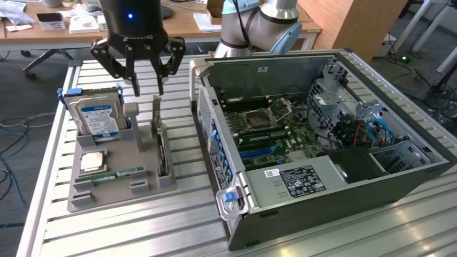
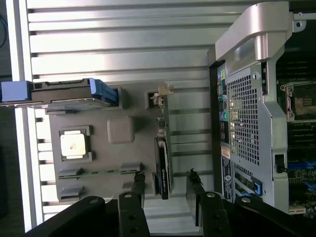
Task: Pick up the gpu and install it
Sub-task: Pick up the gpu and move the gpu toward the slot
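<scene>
**Gripper poised over GPU, card not yet lifted from its holder**

Setting: a workshop with wooden desks (image 1: 43, 33) along the far side. The work surface is a ribbed aluminium table (image 1: 143, 230).

Fixture: a grey moulded parts tray (image 1: 117, 158) lies on the exterior view's left of the table. Its slots and pockets keep each component in a known pose and clear on both faces, which I judge is meant to suit a two-sided grasp.
- A boxy hard drive with a blue-white label (image 1: 100, 118) stands upright at the tray's far left.
- A square silver processor chip (image 1: 93, 160) sits in its pocket.
- A slim green RAM stick (image 1: 114, 175) lies in a groove at the near side.

Task item: the gpu (image 1: 160, 142), a thin dark circuit card with a silver metal end bracket, stands on its long edge in the slot on the tray's right side. Its bracket end is at the far end. It appears fully seated in the tray.

Gripper: the black multi-link gripper (image 1: 147, 88) hangs directly above the card. In the wrist view its fingers (image 2: 139, 185) are spread on either side of the card with a visible gap on each side. The hand is parted and grips nothing.

Destination: a grey computer tower case (image 1: 400, 176) lies on its side on the exterior view's right, just beside the tray. Its side panel is off and the green motherboard (image 1: 279, 128) is exposed, so the slots can be reached from above
</scene>
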Action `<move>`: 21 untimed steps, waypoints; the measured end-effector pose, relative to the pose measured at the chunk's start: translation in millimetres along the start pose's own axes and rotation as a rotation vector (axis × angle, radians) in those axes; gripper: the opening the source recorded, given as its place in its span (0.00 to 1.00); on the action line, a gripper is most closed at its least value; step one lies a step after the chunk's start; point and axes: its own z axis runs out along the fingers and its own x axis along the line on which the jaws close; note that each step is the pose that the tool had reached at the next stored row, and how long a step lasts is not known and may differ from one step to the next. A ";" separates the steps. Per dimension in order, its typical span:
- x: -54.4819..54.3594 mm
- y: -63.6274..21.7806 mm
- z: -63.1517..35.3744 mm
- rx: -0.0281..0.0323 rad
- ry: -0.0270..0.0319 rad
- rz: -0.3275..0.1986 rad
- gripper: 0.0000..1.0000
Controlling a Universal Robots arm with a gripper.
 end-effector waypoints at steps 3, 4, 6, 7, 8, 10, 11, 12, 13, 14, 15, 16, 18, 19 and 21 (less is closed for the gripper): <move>0.1 -0.2 5.4 0.0000 0.0001 0.000 0.47; 0.1 -0.3 7.2 0.0000 0.0001 0.000 0.47; 0.2 -0.5 10.6 0.0000 0.0000 0.000 0.47; 0.3 -0.5 12.3 -0.0001 0.0000 0.000 0.47; 0.3 -0.6 13.8 -0.0002 0.0000 0.000 0.47; 0.4 -0.7 16.4 -0.0004 0.0001 0.000 0.47; 0.4 -0.7 17.7 -0.0007 0.0001 0.000 0.47; 0.4 -0.8 18.8 -0.0008 0.0001 0.000 0.47; 0.5 -0.9 19.9 -0.0010 0.0001 0.000 0.47; 0.5 -0.9 20.8 -0.0010 0.0001 0.000 0.47; 0.5 -1.0 21.9 -0.0013 0.0002 0.000 0.47; 0.5 -1.0 22.9 -0.0018 0.0002 0.000 0.47; 0.6 -1.1 25.2 -0.0028 0.0003 0.000 0.47; 0.6 -1.2 26.3 -0.0031 0.0003 0.000 0.47; 0.7 -1.3 28.6 -0.0035 0.0003 0.000 0.47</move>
